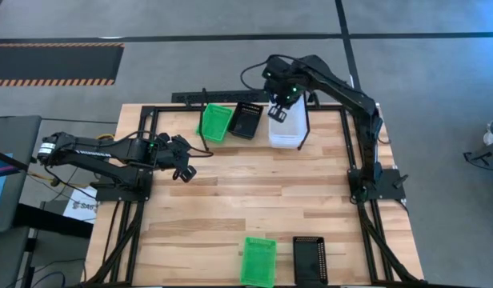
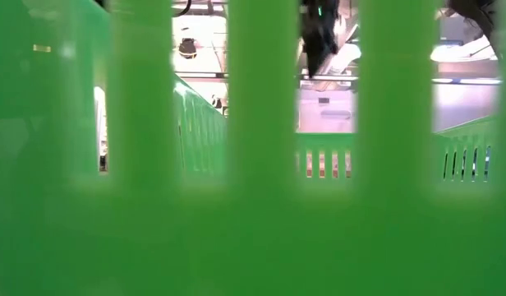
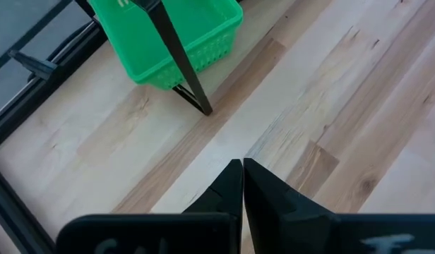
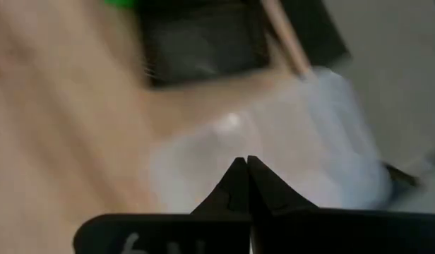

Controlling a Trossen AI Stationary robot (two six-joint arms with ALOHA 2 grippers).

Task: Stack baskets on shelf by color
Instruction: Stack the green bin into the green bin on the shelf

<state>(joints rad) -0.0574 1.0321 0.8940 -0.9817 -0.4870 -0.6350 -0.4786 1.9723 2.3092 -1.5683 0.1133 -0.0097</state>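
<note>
On the shelf (image 1: 302, 132) at the far side of the table, three colours already have their places: a green basket (image 1: 215, 122) at the left, a black mesh basket (image 1: 246, 120) in the middle, and a clear basket (image 1: 285, 128) at the right. Two baskets are left near the front edge: a second green basket (image 1: 258, 261) and, just beside it to the right, a second black basket (image 1: 309, 260). I judge the task is about half done.

The right gripper (image 1: 277, 112) hangs over the clear basket, fingers pressed together and holding nothing. The left gripper (image 1: 185, 172) waits at the left, also pressed together and empty, well apart from the two front baskets.
</note>
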